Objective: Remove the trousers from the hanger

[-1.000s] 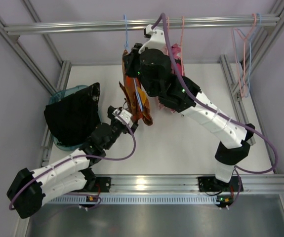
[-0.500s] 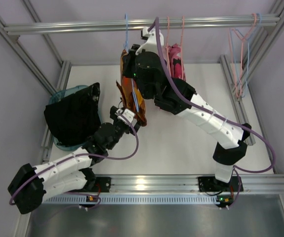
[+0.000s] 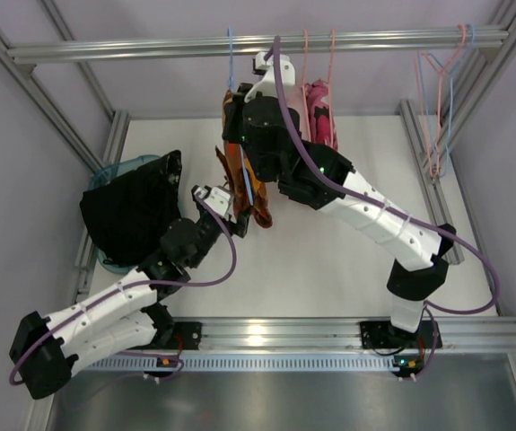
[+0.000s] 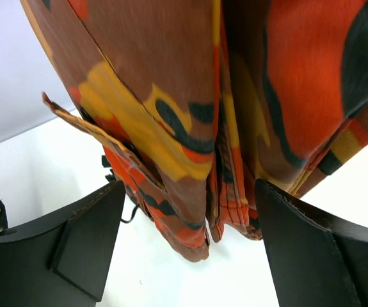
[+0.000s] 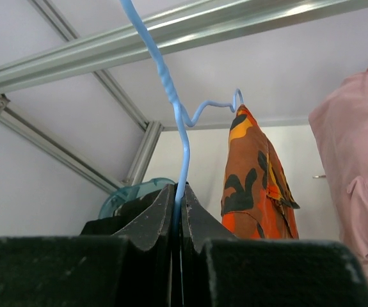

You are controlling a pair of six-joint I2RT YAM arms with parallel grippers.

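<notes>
The orange camouflage trousers [image 3: 247, 184] hang from a blue hanger [image 3: 231, 54] hooked on the top rail. My right gripper [image 3: 232, 108] is up beside them, shut on the blue hanger's wire [image 5: 182, 147] just below its twisted neck. In the right wrist view the orange trousers [image 5: 257, 179] droop off the hanger's arm. My left gripper [image 3: 238, 215] is at their lower end. Its open fingers [image 4: 88, 240] stand either side of the trousers' hem [image 4: 190, 217] without touching it. The pale pink trousers [image 3: 319, 112] hang on a pink hanger just to the right.
A teal basket [image 3: 118, 171] holding black cloth [image 3: 132, 215] stands at the table's left. Several bare hangers [image 3: 441, 99] dangle from the rail at the far right. The aluminium rail [image 3: 374, 39] crosses the top, with frame posts along both sides.
My left gripper has moved up under the orange trousers' hem, and its jaws have narrowed slightly. The right gripper has stayed in place, still holding the hanger.
</notes>
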